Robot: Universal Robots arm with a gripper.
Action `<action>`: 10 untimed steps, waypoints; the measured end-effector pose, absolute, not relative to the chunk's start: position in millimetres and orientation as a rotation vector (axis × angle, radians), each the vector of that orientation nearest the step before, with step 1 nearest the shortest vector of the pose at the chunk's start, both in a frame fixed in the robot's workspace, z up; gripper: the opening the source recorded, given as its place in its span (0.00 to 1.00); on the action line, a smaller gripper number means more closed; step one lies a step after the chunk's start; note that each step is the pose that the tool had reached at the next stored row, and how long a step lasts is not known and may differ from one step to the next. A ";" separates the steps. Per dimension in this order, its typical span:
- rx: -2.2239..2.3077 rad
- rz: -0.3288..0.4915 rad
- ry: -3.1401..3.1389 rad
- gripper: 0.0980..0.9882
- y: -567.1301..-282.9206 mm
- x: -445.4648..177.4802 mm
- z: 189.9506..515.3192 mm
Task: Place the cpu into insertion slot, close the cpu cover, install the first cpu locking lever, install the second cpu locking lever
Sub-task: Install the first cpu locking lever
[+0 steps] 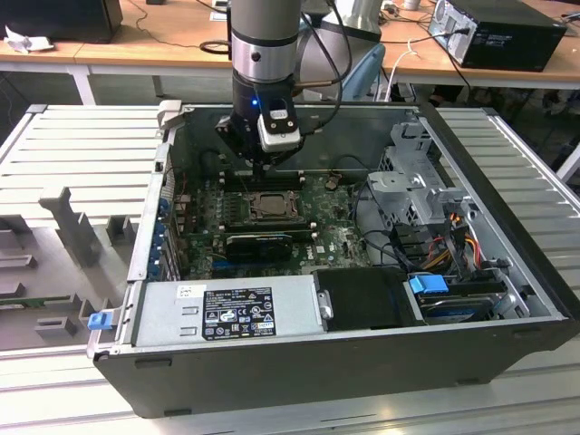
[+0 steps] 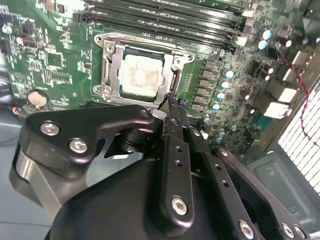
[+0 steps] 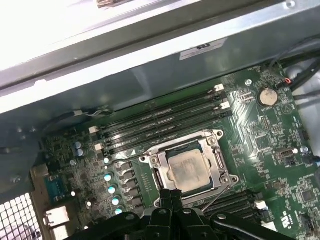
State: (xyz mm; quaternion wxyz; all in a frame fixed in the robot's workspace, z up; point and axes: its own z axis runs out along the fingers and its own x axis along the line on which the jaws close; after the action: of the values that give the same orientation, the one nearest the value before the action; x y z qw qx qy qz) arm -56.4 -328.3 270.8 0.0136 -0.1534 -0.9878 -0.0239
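Observation:
The cpu (image 2: pixel 141 74) (image 3: pixel 187 170), a pale square chip, lies flat in the insertion slot (image 1: pixel 269 206) on the green board. The silver cpu cover (image 2: pixel 112 70) (image 3: pixel 220 161) lies down around it, and the chip shows through its cut-out. A thin metal lever rod (image 3: pixel 218 197) slants away from one corner of the socket. My gripper (image 2: pixel 173 102) (image 3: pixel 171 193) is shut with nothing between its fingers. Its tips hover just beside the socket's edge, and I cannot tell if they touch it. In the exterior view the gripper (image 1: pixel 263 168) hangs over the socket's far side.
The board sits deep inside an open black computer case (image 1: pixel 507 299). Long black memory slots (image 3: pixel 165 117) run along one side of the socket. A black ribbed card (image 1: pixel 258 243) lies on its near side. A drive cage (image 1: pixel 412 181) and cables (image 1: pixel 453 231) crowd the exterior view's right.

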 end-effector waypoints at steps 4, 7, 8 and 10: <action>-0.355 -0.073 -3.091 0.01 -328.3 -56.4 270.8; -0.261 -0.071 -3.099 0.01 -328.2 -56.4 270.7; -0.230 -0.071 -3.101 0.01 -328.2 -56.4 270.6; -0.167 -0.070 -3.105 0.01 -328.3 -56.4 270.4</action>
State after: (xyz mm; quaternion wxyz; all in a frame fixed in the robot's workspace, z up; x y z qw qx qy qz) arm -56.4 -328.3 270.4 0.0157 -0.0536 -0.9982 -0.0224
